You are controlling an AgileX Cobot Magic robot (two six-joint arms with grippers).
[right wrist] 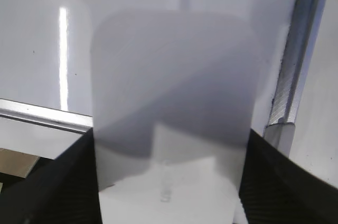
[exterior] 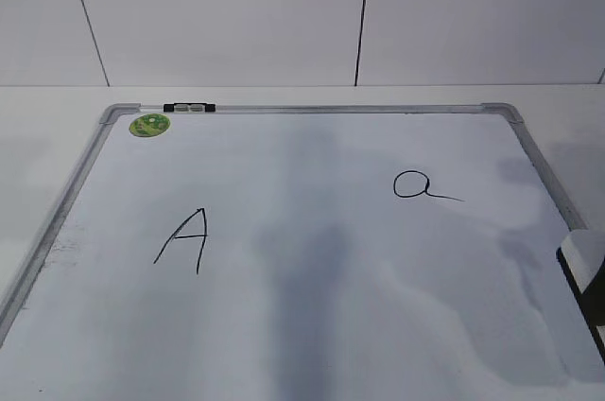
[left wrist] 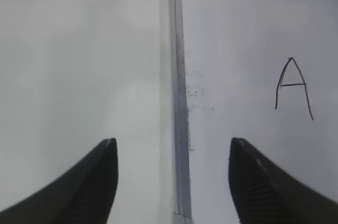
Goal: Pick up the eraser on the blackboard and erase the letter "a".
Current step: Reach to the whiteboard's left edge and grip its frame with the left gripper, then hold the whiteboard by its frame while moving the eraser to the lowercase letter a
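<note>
The blackboard [exterior: 312, 269] is a white board in a grey frame, lying flat. The letter "a" [exterior: 421, 185] is written on its right half and is intact. The eraser [right wrist: 171, 102], a white rounded block, fills the gap between my right gripper's [right wrist: 169, 182] jaws, which press on both its sides. In the exterior view the eraser [exterior: 583, 252] shows at the right edge, over the board's right frame, with a dark underside. My left gripper [left wrist: 173, 150] is open and empty above the board's left frame [left wrist: 179, 102]. It is out of the exterior view.
A capital "A" [exterior: 184, 240] is on the board's left half and also shows in the left wrist view [left wrist: 293, 87]. A green round sticker [exterior: 150, 124] sits in the far left corner. A small black clip [exterior: 189, 108] is on the far frame. White table surrounds the board.
</note>
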